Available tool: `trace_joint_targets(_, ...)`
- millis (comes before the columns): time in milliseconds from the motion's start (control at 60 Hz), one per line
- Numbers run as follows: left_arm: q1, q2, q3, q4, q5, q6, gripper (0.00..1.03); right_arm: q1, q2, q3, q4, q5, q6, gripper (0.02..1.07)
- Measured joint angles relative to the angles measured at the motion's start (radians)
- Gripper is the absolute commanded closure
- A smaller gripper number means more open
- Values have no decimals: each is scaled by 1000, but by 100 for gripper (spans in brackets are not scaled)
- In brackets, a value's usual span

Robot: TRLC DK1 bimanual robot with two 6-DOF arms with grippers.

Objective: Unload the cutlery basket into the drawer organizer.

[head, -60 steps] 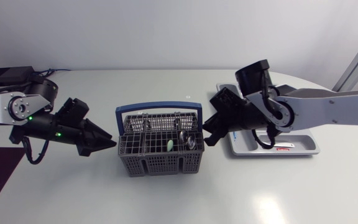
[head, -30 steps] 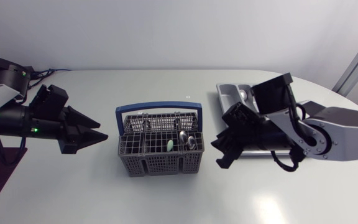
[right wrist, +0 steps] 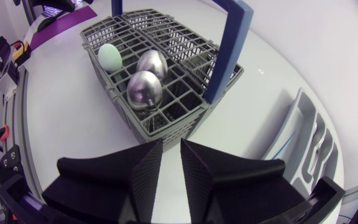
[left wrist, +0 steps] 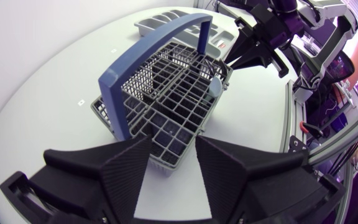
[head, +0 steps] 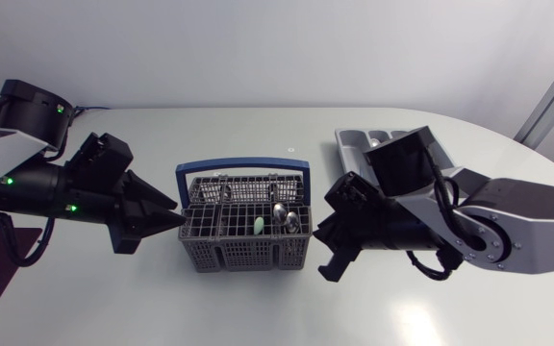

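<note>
Head view: since half a second ago the left gripper [head: 173, 213] has been brought rightwards, so that its tips are now at the left wall of the basket [head: 219, 252]. The right gripper [head: 325, 252] has been brought left and lower, and is now just beside the basket's right wall. The basket has hardly shifted in the frame's centre. More of the organizer [head: 354, 142] is uncovered at upper right. The left arm is stretched in from the left edge and the right arm from the right edge, both pointed at the basket. One basket and one organizer are counted on the table [head: 258, 308]. Two spoons [head: 279, 210] and one pale green piece [head: 257, 225] are seen in the basket's right half

Left wrist view: the left gripper [left wrist: 173, 146] is spread fairly wide and nothing is held. A corner of the basket [left wrist: 166, 81] is seen just ahead of the gap. The blue handle [left wrist: 160, 40] is arched over the basket, and the right gripper [left wrist: 241, 53] is seen beyond it

Right wrist view: the right gripper [right wrist: 171, 149] is kept to a narrow gap and nothing is held. The basket [right wrist: 166, 124] is just ahead of it, with the two spoon bowls nearest and the green piece behind them. The organizer [right wrist: 303, 143] is seen beside the gripper, apart from the basket
</note>
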Motion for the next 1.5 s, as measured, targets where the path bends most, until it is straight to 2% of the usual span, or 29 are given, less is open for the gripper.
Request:
trace_joint_targets(67, -17, 6, 2, 0, -15, -5, 56, 2, 0, 0, 6, 25, 0, 80)
trace_joint_targets(100, -27, 9, 5, 0, -23, -10, 51, -3, -2, 0, 6, 32, 0, 77)
trace_joint_targets(150, -48, 12, 13, 0, -40, -27, 47, -18, -12, -2, 3, 33, -1, 60)
trace_joint_targets(217, -87, 13, 27, 0, -61, -48, 43, -48, -45, -2, -16, 32, -2, 29)
trace_joint_targets(250, -109, 13, 37, -1, -71, -60, 40, -64, -67, -2, -29, 32, -5, 20)
trace_joint_targets(283, -135, 14, 49, -1, -87, -74, 37, -79, -94, -3, -45, 32, -9, 17)
trace_joint_targets(333, -173, 20, 66, -2, -110, -93, 33, -93, -131, -7, -59, 32, -9, 17)
trace_joint_targets(550, -328, 130, 179, -9, -235, -227, 33, -97, -238, -22, -117, 33, -11, 17)
trace_joint_targets(717, -451, 190, 203, -9, -356, -312, 33, -84, -264, -36, -145, 33, -11, 17)
trace_joint_targets(800, -490, 216, 225, -8, -387, -349, 33, -84, -273, -42, -154, 33, -11, 17)
trace_joint_targets(1033, -533, 267, 293, -7, -454, -400, 35, -84, -299, -53, -161, 33, -11, 17)
trace_joint_targets(1167, -560, 295, 297, -4, -481, -411, 47, -84, -308, -53, -161, 33, -11, 17)
trace_joint_targets(1300, -564, 335, 297, -4, -503, -419, 64, -84, -308, -59, -161, 33, -11, 17)
trace_joint_targets(1500, -564, 351, 297, -3, -536, -426, 70, -84, -308, -64, -160, 33, -11, 17)
